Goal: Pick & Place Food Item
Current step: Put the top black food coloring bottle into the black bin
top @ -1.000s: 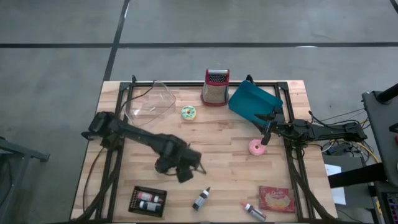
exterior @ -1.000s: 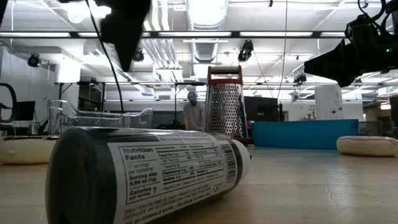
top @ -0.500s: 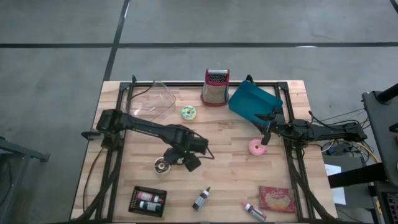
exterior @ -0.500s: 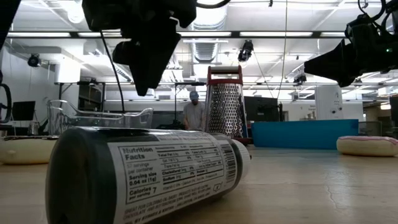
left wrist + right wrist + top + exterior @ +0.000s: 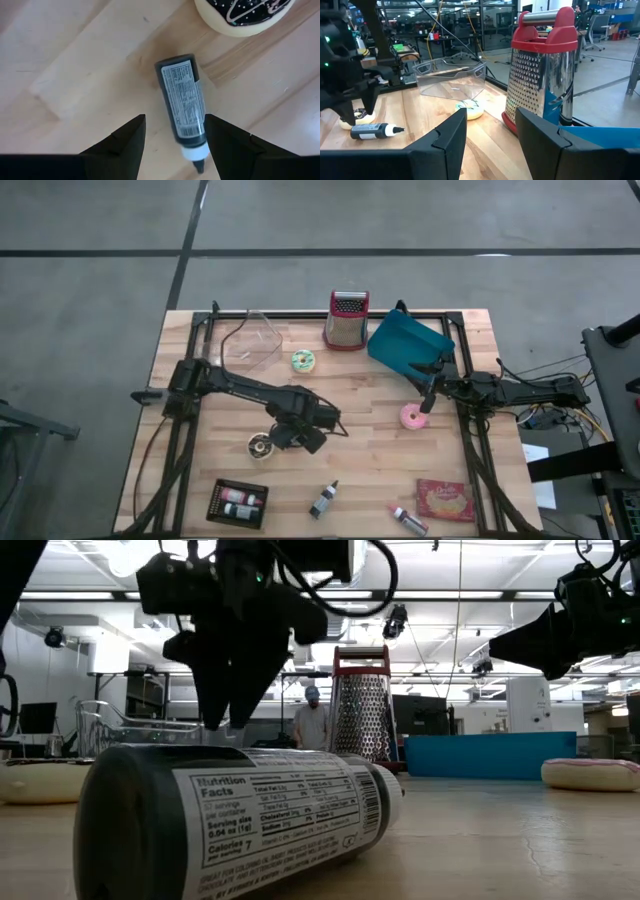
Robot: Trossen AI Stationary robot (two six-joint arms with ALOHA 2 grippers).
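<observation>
Below the left tool (image 5: 174, 131), spread open, a dark bottle (image 5: 182, 107) lies flat, white label up. Its white nozzle points toward the bench's back edge.

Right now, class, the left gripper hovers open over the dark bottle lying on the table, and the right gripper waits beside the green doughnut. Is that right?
Not quite: the right gripper waits beside the pink doughnut, as the high view shows; the green one lies near the grater. The left gripper does hover open over the dark bottle lying on the table.
</observation>
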